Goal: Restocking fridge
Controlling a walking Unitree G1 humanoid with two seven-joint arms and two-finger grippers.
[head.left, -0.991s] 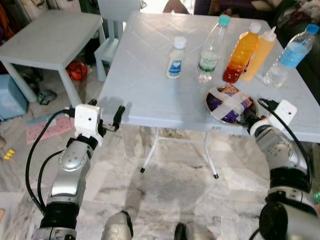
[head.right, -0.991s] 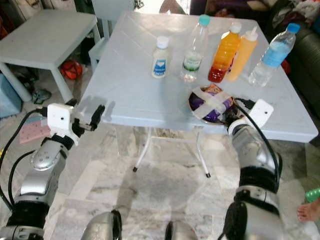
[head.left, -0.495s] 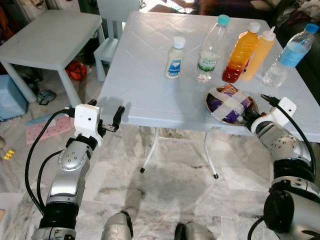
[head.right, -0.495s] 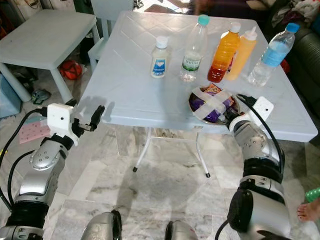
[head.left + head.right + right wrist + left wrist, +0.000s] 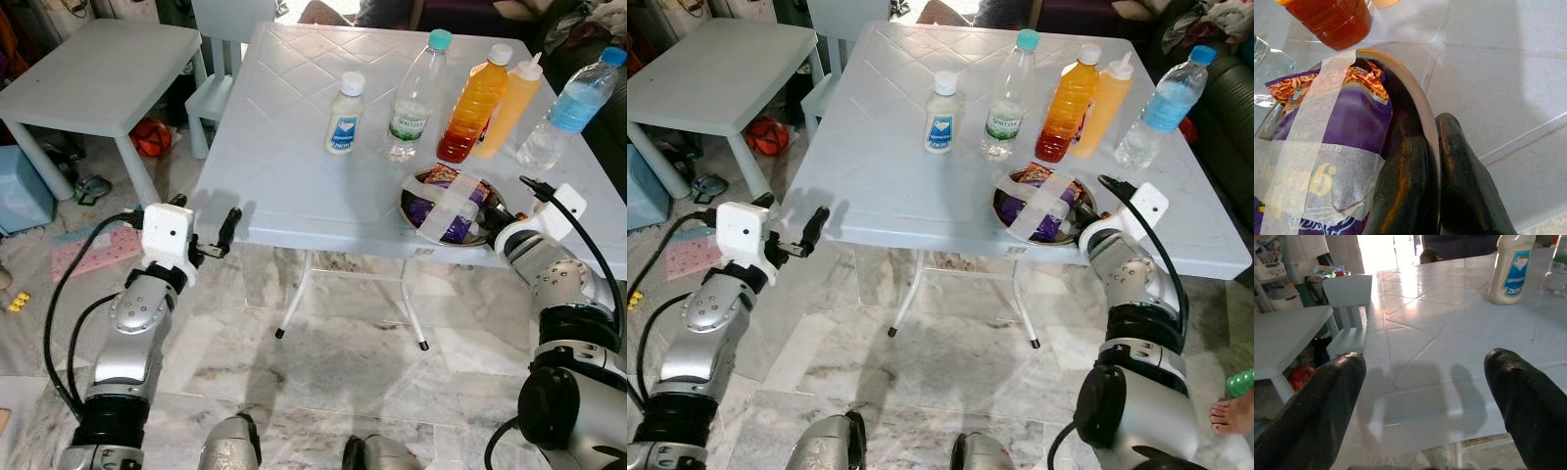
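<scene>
At the near right edge of the table (image 5: pixel 294 186), the right gripper (image 5: pixel 1430 196) pinches the bowl (image 5: pixel 416 186) rim; the left gripper (image 5: pixel 227 227) stays open, far away.

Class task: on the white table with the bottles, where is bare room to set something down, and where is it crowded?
Free: the table left of the small white bottle, to its near-left corner. Crowded: the far-right row of bottles and the taped bowl, its rim clamped by the right gripper.

Purple packet (image 5: pixel 1342 127) print partly hidden under tape strips (image 5: pixel 1322 98).
</scene>
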